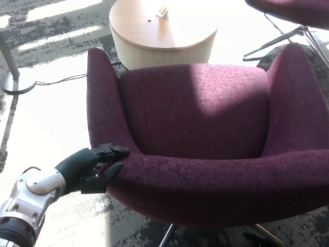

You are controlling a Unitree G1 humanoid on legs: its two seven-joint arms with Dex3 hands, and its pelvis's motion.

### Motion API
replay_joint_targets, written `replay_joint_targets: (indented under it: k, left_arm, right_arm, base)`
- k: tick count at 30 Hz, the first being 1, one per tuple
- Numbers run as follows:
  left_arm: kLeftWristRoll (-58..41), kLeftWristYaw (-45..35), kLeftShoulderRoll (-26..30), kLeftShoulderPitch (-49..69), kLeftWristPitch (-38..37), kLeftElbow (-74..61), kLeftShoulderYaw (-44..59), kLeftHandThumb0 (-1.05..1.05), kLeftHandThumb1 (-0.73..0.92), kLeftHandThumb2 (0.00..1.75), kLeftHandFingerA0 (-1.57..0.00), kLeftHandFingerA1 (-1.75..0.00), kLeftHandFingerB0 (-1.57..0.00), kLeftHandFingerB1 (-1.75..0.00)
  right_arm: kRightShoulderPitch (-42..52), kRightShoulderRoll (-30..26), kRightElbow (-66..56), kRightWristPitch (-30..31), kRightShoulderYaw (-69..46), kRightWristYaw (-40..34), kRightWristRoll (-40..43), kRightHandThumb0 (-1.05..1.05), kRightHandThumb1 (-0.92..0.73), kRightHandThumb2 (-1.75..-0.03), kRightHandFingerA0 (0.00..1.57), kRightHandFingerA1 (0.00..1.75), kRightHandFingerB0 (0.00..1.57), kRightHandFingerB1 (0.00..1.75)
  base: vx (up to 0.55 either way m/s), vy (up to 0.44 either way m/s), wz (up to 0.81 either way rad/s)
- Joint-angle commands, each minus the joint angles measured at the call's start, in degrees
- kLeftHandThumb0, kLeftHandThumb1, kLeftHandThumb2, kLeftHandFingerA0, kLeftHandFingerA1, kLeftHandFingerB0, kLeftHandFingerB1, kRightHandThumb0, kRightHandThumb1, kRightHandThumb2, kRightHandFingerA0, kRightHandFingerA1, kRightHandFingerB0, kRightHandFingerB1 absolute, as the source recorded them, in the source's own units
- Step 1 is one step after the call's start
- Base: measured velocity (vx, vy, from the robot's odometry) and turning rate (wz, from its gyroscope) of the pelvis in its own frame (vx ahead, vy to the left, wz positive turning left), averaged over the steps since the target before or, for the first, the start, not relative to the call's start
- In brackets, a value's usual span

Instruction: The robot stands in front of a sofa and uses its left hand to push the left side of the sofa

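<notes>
A purple fabric sofa chair [200,128] fills the middle of the head view, its backrest nearest me and its metal legs showing underneath. My left hand [92,167] comes in from the lower left on a silver forearm and presses against the left end of the backrest, where it meets the left armrest [103,103]. Its fingers [113,153] are apart and lie on the fabric, holding nothing. My right hand does not show.
A round wooden side table [159,33] stands just behind the chair. A second chair's metal legs [288,36] are at the top right. A lamp base [15,85] and a cable [61,80] lie on the patterned carpet at the left.
</notes>
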Motion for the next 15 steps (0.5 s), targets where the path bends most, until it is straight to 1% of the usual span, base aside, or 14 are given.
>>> replay_joint_targets:
  k: [1, 2, 3, 4, 5, 6, 7, 8, 9, 10, 11, 13, 14, 15]
  left_arm:
    - [2.3, -9.0, -8.5, 4.4, 2.9, -2.8, -6.5, -1.00, 0.88, 0.67, -0.07, -0.43, -0.12, -0.33]
    - [2.3, -9.0, -8.8, 4.4, 3.1, -3.3, -6.9, -1.00, 0.88, 0.67, -0.06, -0.42, -0.10, -0.32]
    - [2.5, -8.8, -9.1, 4.5, 3.5, -3.6, -7.5, -0.96, 0.68, 1.10, -0.05, -0.44, -0.10, -0.34]
    - [2.7, -8.6, -9.3, 4.5, 3.9, -3.9, -8.0, -0.96, 0.68, 1.10, -0.05, -0.44, -0.10, -0.34]
    - [3.2, -8.4, -10.0, 4.3, 4.3, -4.0, -9.0, -1.01, 0.89, 0.67, -0.08, -0.37, -0.13, -0.27]
    - [3.3, -8.3, -10.3, 4.2, 4.5, -4.1, -9.4, -1.01, 0.89, 0.67, -0.08, -0.37, -0.13, -0.27]
    - [3.7, -7.8, -10.8, 3.9, 5.4, -3.9, -10.1, -1.03, 0.71, 1.15, -0.02, -0.30, -0.17, -0.23]
    - [4.0, -6.8, -11.7, 3.7, 5.9, -3.9, -10.6, -0.96, 0.66, 1.11, -0.06, -0.39, -0.11, -0.30]
    - [4.8, -5.9, -12.6, 3.3, 5.9, -3.5, -11.4, -0.40, 0.29, 1.00, -0.02, -0.52, 0.00, -0.49]
    - [5.5, -5.4, -13.4, 2.8, 5.7, -3.0, -12.3, -0.40, 0.29, 1.00, -0.02, -0.52, 0.00, -0.49]
    - [6.4, -4.7, -14.0, 2.3, 7.9, -3.9, -13.4, -1.05, 0.91, 0.69, -0.09, -0.42, -0.14, -0.31]
    - [6.7, -3.8, -14.5, 2.2, 8.8, -5.2, -14.4, -1.05, 0.92, 0.70, -0.07, -0.42, -0.11, -0.32]
    - [7.5, -3.3, -14.7, 2.3, 8.4, -5.9, -15.4, -1.00, 0.72, 1.21, -0.05, -0.43, -0.06, -0.29]
    - [8.8, -2.7, -14.8, 2.2, 8.3, -6.7, -16.9, -1.05, 0.82, 1.35, 0.00, -0.41, -0.10, -0.26]
  right_arm:
    - [0.1, -0.2, -0.4, -0.1, -0.5, -0.3, 1.1, -0.79, -0.70, -1.03, 0.33, 0.48, 0.23, 0.42]
    - [0.1, -0.3, -0.3, -0.4, -0.5, -0.2, 1.0, -0.79, -0.70, -1.03, 0.33, 0.48, 0.21, 0.42]
    - [0.3, -0.4, -0.2, -0.9, -0.3, 0.0, 0.8, -0.74, -0.82, -0.65, 0.34, 0.32, 0.31, 0.31]
    - [0.4, -0.6, -0.1, -1.2, -0.1, 0.2, 0.6, -0.74, -0.82, -0.65, 0.34, 0.32, 0.31, 0.31]
    - [0.5, -0.5, -0.3, -0.9, 0.1, -0.5, 0.3, -0.75, -0.81, -0.64, 0.32, 0.32, 0.29, 0.31]
    - [0.5, -0.4, -0.4, -0.8, 0.2, -0.8, 0.2, -0.75, -0.81, -0.64, 0.32, 0.32, 0.29, 0.31]
    - [0.6, -0.4, -0.4, -0.7, 0.4, -1.4, -0.2, -0.76, -0.81, -0.65, 0.33, 0.31, 0.28, 0.30]
    - [0.7, -0.2, -0.5, -0.1, -0.2, 0.4, 1.2, -0.74, -0.80, -0.65, 0.28, 0.31, 0.24, 0.29]
    - [0.9, 0.0, -0.6, 0.3, -0.4, 1.3, 1.8, -0.71, -0.85, -0.65, 0.24, 0.30, 0.21, 0.28]
    - [1.0, 0.0, -0.7, 0.5, -0.3, 1.4, 1.7, -0.71, -0.85, -0.65, 0.24, 0.30, 0.21, 0.28]
    - [0.8, 0.0, -0.8, 0.6, -0.3, 1.5, 1.7, -0.71, -0.85, -0.65, 0.24, 0.30, 0.21, 0.28]
    - [0.7, -0.1, -0.9, 0.7, -0.4, 1.5, 1.8, -0.71, -0.85, -0.65, 0.24, 0.30, 0.21, 0.28]
    - [0.7, -0.2, -1.0, 0.8, -0.4, 1.5, 1.8, -0.71, -0.85, -0.65, 0.24, 0.30, 0.21, 0.28]
    - [0.7, -0.1, -1.1, 0.8, -0.4, 1.6, 1.9, -0.71, -0.85, -0.65, 0.24, 0.30, 0.21, 0.28]
  base:
    - [0.00, 0.000, 0.00]
    - [0.00, 0.000, 0.00]
    - [0.00, 0.000, 0.00]
    - [0.00, 0.000, 0.00]
    - [0.00, 0.000, 0.00]
    - [-0.02, 0.004, 0.08]
    - [-0.02, 0.008, 0.11]
    - [-0.02, 0.004, 0.11]
    - [-0.01, 0.009, 0.09]
    - [-0.01, 0.010, 0.10]
    - [-0.02, 0.004, 0.08]
    - [-0.03, 0.003, 0.08]
    - [0.00, 0.000, 0.00]
    - [0.00, 0.000, 0.00]
